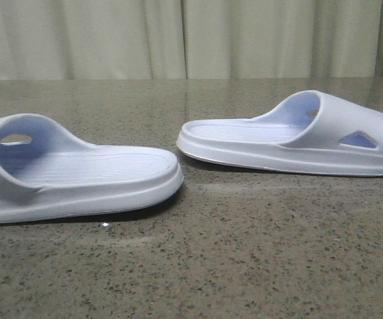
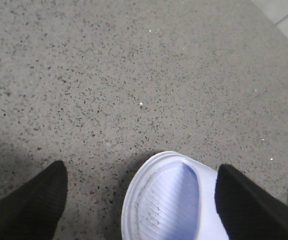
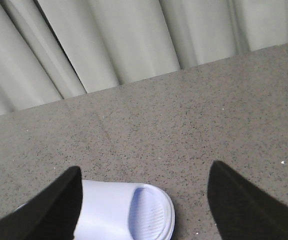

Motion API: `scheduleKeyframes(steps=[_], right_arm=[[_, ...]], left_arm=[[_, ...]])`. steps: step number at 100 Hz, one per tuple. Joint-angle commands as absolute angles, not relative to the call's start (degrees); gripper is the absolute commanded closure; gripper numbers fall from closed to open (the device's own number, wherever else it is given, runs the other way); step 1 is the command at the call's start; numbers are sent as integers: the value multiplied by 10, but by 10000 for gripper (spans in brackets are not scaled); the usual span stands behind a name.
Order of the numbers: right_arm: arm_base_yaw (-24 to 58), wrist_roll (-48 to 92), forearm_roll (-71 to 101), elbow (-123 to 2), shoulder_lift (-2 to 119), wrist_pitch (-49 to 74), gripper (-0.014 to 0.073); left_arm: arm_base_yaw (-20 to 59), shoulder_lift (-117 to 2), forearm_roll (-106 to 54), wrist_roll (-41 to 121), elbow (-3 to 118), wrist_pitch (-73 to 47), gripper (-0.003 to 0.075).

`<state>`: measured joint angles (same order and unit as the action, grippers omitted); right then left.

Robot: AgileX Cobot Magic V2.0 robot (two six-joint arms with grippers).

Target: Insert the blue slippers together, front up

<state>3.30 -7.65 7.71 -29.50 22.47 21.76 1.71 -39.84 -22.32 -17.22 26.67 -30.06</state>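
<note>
The speckled grey table (image 1: 198, 266) meets pale curtains (image 1: 178, 36). Two pale blue slippers (image 1: 78, 176) lie flat, apart. The left gripper (image 2: 144, 200) and right gripper (image 3: 144, 200) are both spread wide, gripping nothing.

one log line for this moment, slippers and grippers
left slipper: flat, apart | right slipper: flat | left gripper: open | right gripper: open | nothing grasped

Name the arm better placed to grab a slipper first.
Left, probably: the left gripper is open with a slipper's heel between its fingers; the right gripper is open mostly over bare table.
</note>
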Motion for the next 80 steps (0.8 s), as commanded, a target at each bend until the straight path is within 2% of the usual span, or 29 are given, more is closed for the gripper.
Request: scheduleKeyframes(steps=[1,34,80], right_arm=[[29,-76,79,-315,234,169,137],[29,-76,79,-315,234,170,137],[29,-76,79,-315,234,165,137]], left_arm=[[16,-429,-254,-179,282,-254,195],[16,-521,-311,-178,282,-255,195],[16,-531,-415,-102,282,-309,195]])
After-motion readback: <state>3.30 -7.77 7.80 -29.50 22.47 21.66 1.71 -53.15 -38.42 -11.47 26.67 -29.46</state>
